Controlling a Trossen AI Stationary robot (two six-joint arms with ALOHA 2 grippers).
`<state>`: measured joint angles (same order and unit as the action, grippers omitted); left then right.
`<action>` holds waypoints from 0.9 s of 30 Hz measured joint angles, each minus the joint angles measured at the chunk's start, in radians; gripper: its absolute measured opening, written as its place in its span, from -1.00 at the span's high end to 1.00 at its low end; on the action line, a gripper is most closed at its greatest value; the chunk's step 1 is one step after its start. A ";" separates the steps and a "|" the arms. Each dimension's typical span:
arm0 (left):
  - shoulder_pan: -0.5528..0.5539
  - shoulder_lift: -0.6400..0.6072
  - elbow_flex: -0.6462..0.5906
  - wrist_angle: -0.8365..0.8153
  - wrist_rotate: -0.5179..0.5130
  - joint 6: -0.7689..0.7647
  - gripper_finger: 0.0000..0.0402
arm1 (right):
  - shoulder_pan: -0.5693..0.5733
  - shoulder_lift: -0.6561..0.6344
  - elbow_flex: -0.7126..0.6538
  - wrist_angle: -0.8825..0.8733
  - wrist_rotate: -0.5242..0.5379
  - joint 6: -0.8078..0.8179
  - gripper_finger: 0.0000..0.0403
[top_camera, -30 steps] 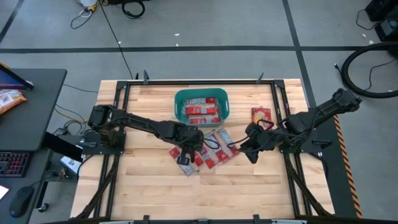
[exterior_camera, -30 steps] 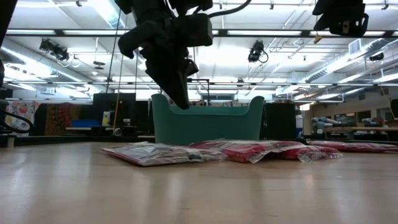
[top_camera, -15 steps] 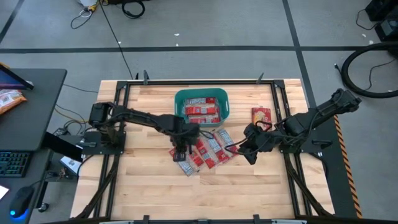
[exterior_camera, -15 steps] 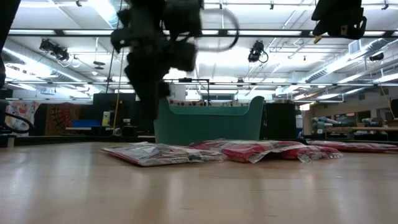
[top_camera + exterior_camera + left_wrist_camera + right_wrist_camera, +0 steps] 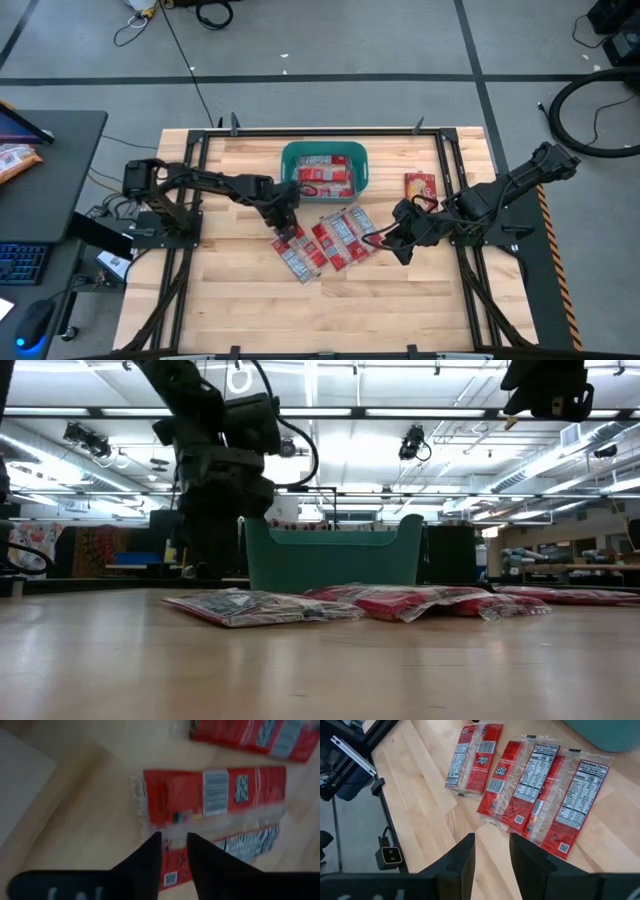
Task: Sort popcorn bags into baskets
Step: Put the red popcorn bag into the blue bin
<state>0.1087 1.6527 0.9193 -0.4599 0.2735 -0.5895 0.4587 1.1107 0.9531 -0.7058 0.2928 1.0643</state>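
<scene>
left end effector (image 5: 283, 212), slightly open and empty, above loose popcorn bags (image 5: 330, 240): centre on one packet's edge before closing; right end effector (image 5: 400, 243) parted, empty.

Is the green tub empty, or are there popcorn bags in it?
Not empty. From above, the teal tub already holds red popcorn bags lying flat; more lie on the table outside.

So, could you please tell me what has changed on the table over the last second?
The left gripper has moved lower over the loose popcorn bags and slightly toward its own side, beside the teal tub, and its fingers have parted; it holds nothing. The right gripper has stayed beside the pile, open and empty. The bags on the table and those in the tub have kept their places.
</scene>
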 joint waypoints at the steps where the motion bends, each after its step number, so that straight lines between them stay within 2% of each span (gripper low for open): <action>1: -0.008 -0.001 0.001 0.002 -0.017 -0.007 0.44 | -0.001 0.000 0.000 0.002 0.002 -0.003 0.38; 7: -0.063 -0.001 0.001 -0.003 -0.103 -0.031 -0.02 | -0.005 0.000 0.000 0.018 0.002 -0.014 0.38; 11: -0.092 0.002 -0.009 0.006 -0.142 -0.025 -0.16 | -0.006 0.000 0.000 0.024 0.002 -0.020 0.38; 21: -0.141 -0.003 -0.124 0.111 -0.182 -0.137 -0.10 | -0.005 0.000 0.000 0.039 0.003 -0.020 0.38; 27: -0.188 -0.001 -0.126 0.118 -0.255 -0.106 0.10 | -0.005 0.000 0.000 0.039 0.003 -0.020 0.38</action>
<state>-0.0789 1.6522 0.7929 -0.3417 0.0187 -0.6954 0.4534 1.1107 0.9531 -0.6670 0.2962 1.0443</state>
